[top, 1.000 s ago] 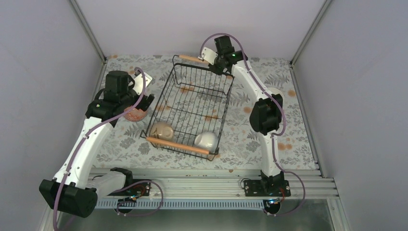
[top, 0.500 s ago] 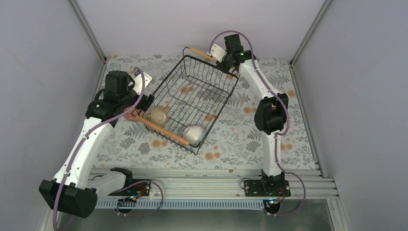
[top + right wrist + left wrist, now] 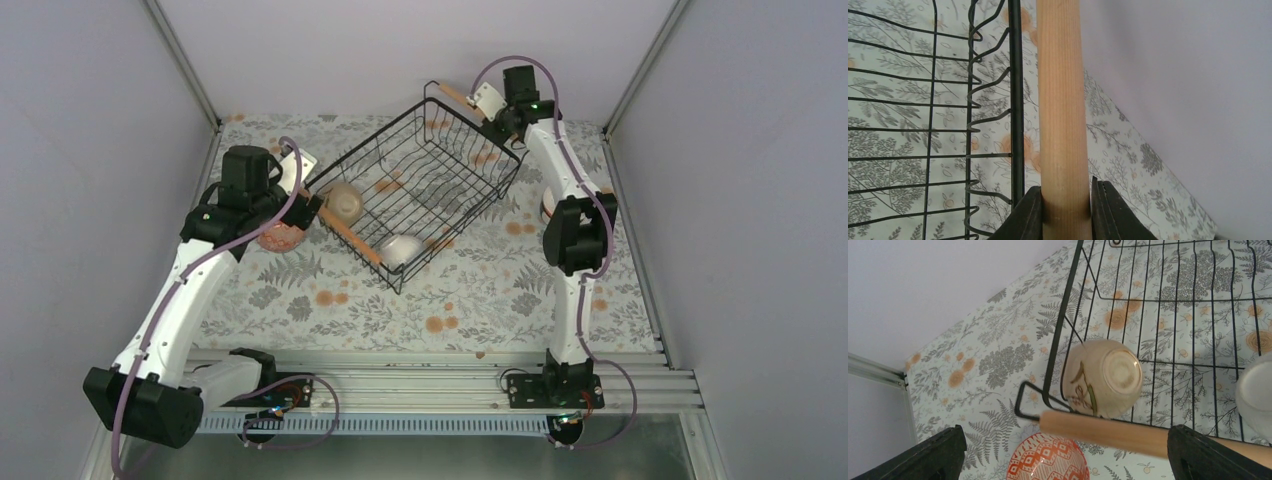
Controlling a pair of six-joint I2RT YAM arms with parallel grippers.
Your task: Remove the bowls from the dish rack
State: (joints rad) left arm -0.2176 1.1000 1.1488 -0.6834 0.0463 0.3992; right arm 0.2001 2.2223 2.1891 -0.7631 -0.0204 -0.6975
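The black wire dish rack (image 3: 430, 175) sits skewed on the table, its far wooden handle (image 3: 1060, 100) raised, with my right gripper (image 3: 1066, 200) shut on it. A beige bowl (image 3: 343, 202) and a white bowl (image 3: 400, 250) lie upturned inside, against the rack's near wooden handle (image 3: 1103, 432). An orange patterned bowl (image 3: 1045, 460) stands on the table outside the rack, just below that handle. My left gripper (image 3: 300, 215) hangs wide open over the orange bowl and the handle's end, holding nothing. The left wrist view shows the beige bowl (image 3: 1103, 377) bottom-up.
The floral tablecloth (image 3: 330, 300) covers the table. Grey walls close in at the back and both sides, and the rack's far corner is close to the back wall. An aluminium rail (image 3: 420, 375) runs along the near edge by the arm bases.
My right gripper has carried the far handle rightward and back, turning the rack. Its near end swung backward beside my left gripper, and both bowls shifted with it. The left arm stayed still.
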